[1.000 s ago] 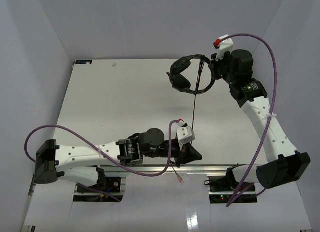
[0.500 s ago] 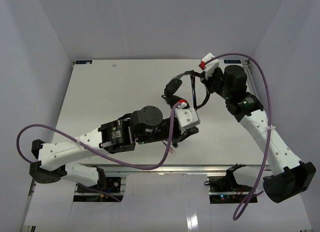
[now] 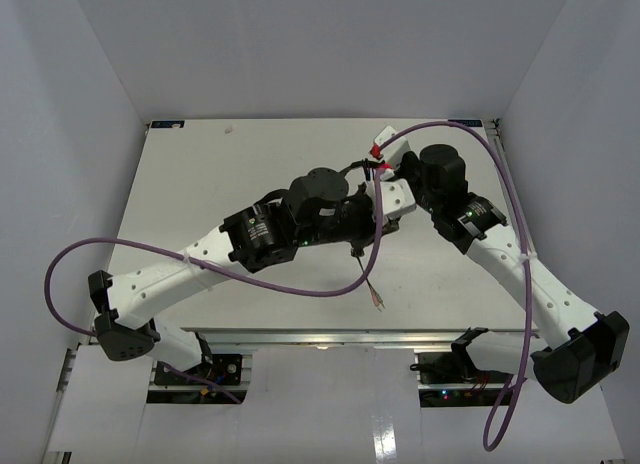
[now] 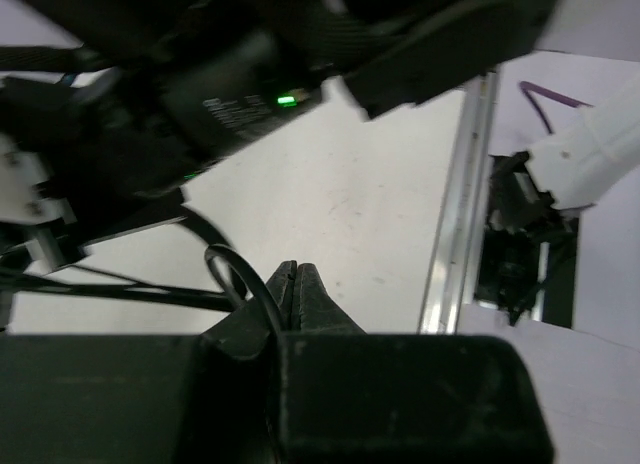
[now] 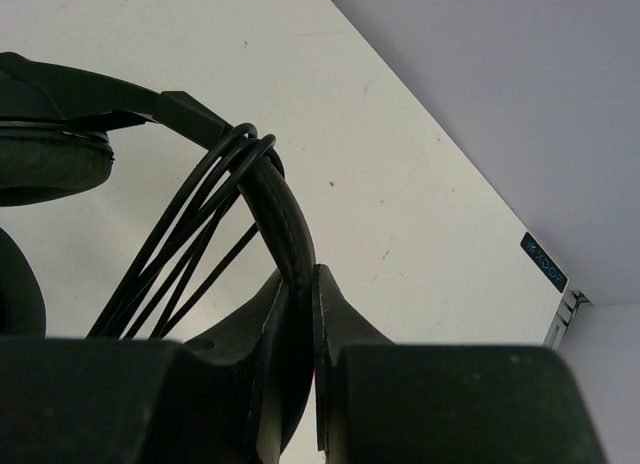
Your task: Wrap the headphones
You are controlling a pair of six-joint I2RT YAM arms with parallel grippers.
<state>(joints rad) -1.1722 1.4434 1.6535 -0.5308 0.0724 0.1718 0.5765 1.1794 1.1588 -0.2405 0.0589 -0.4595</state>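
Where the right fingers (image 5: pixel 338 322) close together, they grip the headphones (image 5: pixel 120 94) by the black headband (image 5: pixel 285 214), around which the thin cable (image 5: pixel 190 234) is wound in several loops. The left fingers (image 4: pixel 315 309) are pressed together too, pinching that cable. Both arms meet toward the counter's (image 3: pixel 200 184) far edge, right of its middle, covering the headphones from above. The cable's reddish plug (image 3: pixel 378 302) shows nearer the near edge.

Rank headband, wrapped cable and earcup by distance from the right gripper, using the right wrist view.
1. headband: centre, clamped in the right gripper.
2. cable: wound around the band just above the fingertips.
3. earcup: far left edge.
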